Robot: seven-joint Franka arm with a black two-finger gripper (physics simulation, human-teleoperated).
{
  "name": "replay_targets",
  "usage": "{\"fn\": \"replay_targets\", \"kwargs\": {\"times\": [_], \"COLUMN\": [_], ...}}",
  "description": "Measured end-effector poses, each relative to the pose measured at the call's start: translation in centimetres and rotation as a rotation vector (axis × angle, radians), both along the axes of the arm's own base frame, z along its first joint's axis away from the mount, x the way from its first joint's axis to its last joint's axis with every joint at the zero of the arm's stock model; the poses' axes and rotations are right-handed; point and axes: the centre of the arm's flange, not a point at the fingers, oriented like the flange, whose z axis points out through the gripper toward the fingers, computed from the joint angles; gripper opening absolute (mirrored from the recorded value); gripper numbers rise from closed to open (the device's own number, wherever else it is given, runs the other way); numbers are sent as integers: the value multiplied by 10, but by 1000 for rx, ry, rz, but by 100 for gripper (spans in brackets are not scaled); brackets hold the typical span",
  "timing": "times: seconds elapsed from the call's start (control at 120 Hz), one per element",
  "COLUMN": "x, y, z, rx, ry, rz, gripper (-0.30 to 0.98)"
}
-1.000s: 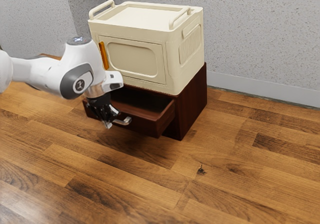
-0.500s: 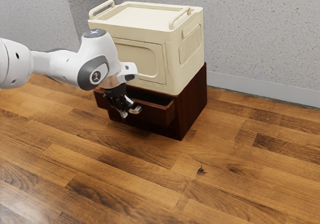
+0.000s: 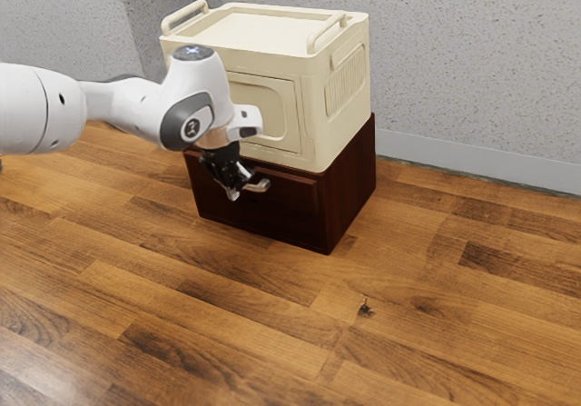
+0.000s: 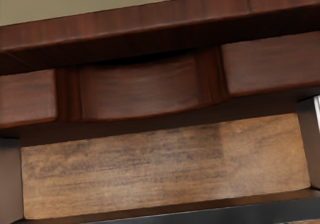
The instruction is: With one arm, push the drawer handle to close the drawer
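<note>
- my claw [image 3: 234, 193]: honestly can't tell if it's spread or pressed together
- silver handle [image 3: 260, 186] is right up by my claw
- drawer [image 3: 282, 209] is just behind my claw, looks pretty much flush
- cream box [image 3: 271, 108], higher than my claw

Lettering, brands, numbers: none legible.
Item 1: one small pale emblem [image 3: 192, 129], on the dark round joint cover [image 3: 180, 121] at the side of the white arm [image 3: 127, 106]; its form too small to read.
Item 2: pale bluish marks [image 3: 192, 52], on the grey cap [image 3: 182, 56] atop the same arm; unreadable.
</note>
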Motion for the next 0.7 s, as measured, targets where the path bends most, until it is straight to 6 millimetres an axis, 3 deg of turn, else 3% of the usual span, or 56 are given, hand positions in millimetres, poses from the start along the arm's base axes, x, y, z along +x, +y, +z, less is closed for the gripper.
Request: {"fn": "replay_targets", "kwargs": {"times": [0.142, 0.392, 0.442, 0.567, 0.633, 0.7], "x": [8, 9, -9, -108, -149, -167], "y": [2, 5, 3, -3, -5, -1], "z": [-6, 7, 18, 69, 89, 100], "rx": [9, 42, 47, 79, 72, 44], "ry": [10, 23, 36, 37, 21, 30], "rz": [-6, -54, -44, -2, 32, 86], "gripper": [-10, -10, -10, -7, 8, 23]}}
